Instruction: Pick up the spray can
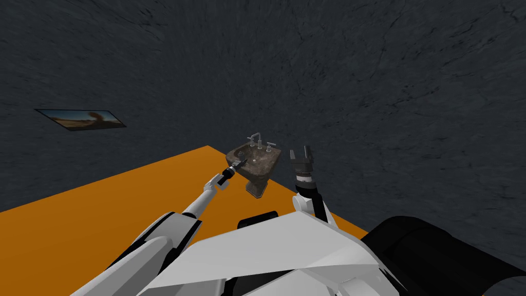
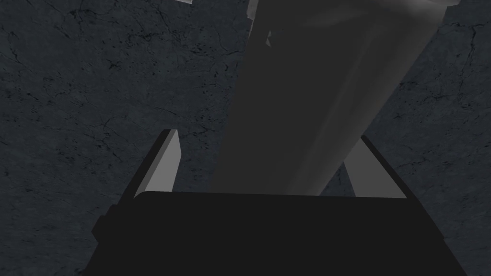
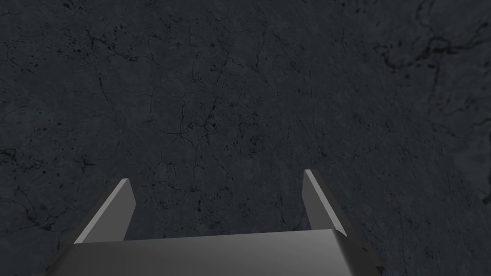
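The likeliest failure, as I judge it, is a lopsided squeeze: the spray can (image 2: 307, 96) sits off-centre between the fingers of the left gripper (image 2: 268, 135), hard against one blade with a clear gap of wall showing before the other. It also leans across the gripper's axis rather than running straight along it. If the jaws close from here, the near blade could shove the can sideways or tip it before the far blade arrives, and a round body caught aslant may twist out. The blades stand wide apart, so the claw is released, with nothing gripped yet. In the head view that left gripper (image 1: 237, 165) reaches to the mottled brown sink (image 1: 267, 164) in the centre of the frame, below its faucet (image 1: 255, 139), so a clumsy lift might knock the rim. I cannot tell whether the can rests on the rim or in the basin. The can itself is a plain dark grey cylinder, smooth and unlabelled, paling toward its far end. The right gripper (image 1: 300, 150) hangs just right of the sink, also released, its fingers (image 3: 115, 211) spread before the dark wall.
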Tool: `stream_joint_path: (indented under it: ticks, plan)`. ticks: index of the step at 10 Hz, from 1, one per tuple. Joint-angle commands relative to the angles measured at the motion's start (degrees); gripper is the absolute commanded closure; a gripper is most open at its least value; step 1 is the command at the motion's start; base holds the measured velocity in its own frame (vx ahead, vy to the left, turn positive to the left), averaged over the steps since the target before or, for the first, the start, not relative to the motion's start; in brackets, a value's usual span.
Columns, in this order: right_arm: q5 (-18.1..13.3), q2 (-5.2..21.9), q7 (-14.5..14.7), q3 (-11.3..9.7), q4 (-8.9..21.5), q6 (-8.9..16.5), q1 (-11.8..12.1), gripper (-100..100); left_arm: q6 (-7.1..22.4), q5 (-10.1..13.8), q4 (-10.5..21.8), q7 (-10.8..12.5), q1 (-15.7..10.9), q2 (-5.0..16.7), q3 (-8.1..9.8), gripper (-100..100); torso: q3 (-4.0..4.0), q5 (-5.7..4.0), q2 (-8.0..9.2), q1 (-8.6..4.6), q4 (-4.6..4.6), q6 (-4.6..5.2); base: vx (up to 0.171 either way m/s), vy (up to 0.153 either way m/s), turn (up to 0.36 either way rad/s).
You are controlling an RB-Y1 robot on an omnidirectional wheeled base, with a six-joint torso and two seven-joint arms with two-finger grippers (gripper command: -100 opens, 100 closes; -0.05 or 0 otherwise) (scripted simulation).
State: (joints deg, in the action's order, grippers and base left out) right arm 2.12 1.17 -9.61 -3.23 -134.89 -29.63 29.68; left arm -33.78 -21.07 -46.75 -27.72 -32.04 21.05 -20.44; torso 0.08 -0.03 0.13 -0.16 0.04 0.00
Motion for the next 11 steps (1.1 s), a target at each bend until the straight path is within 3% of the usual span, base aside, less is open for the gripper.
stream_joint_path:
  ticks: [1,4,5,7,8,9,11]
  plan:
    - [0.0,0.0,0.0,0.0,0.0,0.0,0.0,0,-0.59,0.08,2.86,-0.55,-2.71,-0.61,0.13,-100,0.0,0.0,0.0,0.0,0.0,0.0,-0.002,0.003,-0.022]
    - [0.0,0.0,0.0,0.0,0.0,0.0,0.0,0,-0.59,0.08,4.6,-0.55,-2.71,-0.61,0.13,-100,-0.07,0.0,-0.11,-0.04,-0.04,-0.02,0.0,0.0,0.0]
    - [0.0,0.0,0.0,0.0,0.0,0.0,0.0,0,-1.73,1.04,6.54,-1.49,-5.39,-1.84,-2.37,-100,-0.07,0.0,-0.1,-0.03,-0.04,-0.02,-0.037,0.015,0.254]
    - [0.0,0.0,0.0,0.0,0.0,0.0,0.0,0,-1.73,1.04,10.9,-1.49,-8.71,-1.84,-2.37,-100,0.02,0.0,0.05,0.01,0.0,-0.02,-0.037,0.009,0.053]
    - [0.0,0.0,0.0,0.0,0.0,0.0,0.0,0,-1.74,0.99,9.67,-1.47,-7.86,-1.77,-2.31,-100,0.01,0.0,0.02,0.0,0.0,-0.01,-0.008,0.006,-0.012]
    - [0.0,0.0,0.0,0.0,0.0,0.0,0.0,0,-1.61,0.99,9.72,-1.38,-7.95,-1.73,-2.35,100,-0.02,0.0,-0.03,-0.01,-0.02,-0.02,0.0,0.0,0.0]
    - [0.0,0.0,0.0,0.0,0.0,0.0,0.0,0,-1.64,0.94,9.69,-1.49,-7.97,-1.7,-2.37,100,-0.08,0.04,-0.11,0.01,-0.07,-0.02,0.0,0.0,0.0]
